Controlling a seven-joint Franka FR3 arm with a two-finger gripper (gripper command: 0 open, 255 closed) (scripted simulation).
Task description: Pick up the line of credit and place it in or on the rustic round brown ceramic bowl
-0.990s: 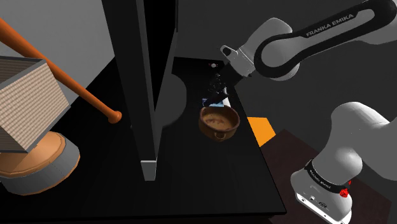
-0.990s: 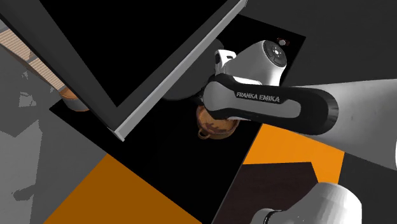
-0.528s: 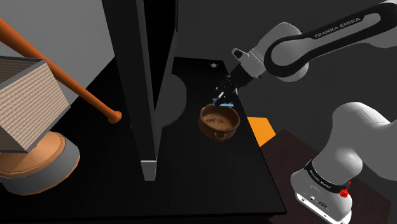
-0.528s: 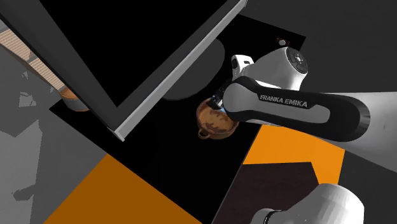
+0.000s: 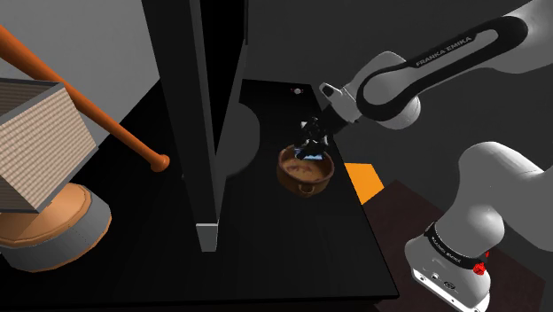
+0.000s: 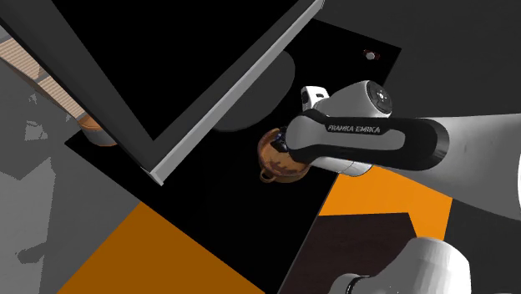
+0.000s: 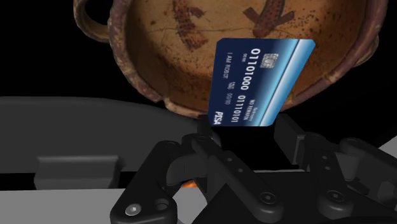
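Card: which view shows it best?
Wrist view. The blue card, with its chip and digits legible, stands clasped in the claw over the brown bowl. The shoulder view gives a small bluish fleck under the claw, over the bowl. In the second exterior view the arm lies across that spot.

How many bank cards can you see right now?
1. The blue card is clasped in the gripper, just above the brown bowl. Others could be hidden behind the arm.

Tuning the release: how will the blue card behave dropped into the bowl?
Held by one edge in the black gripper, the thin blue printed card juts flat: probably stiff, light. Its glossy face may slide down the round brown bowl's wall.
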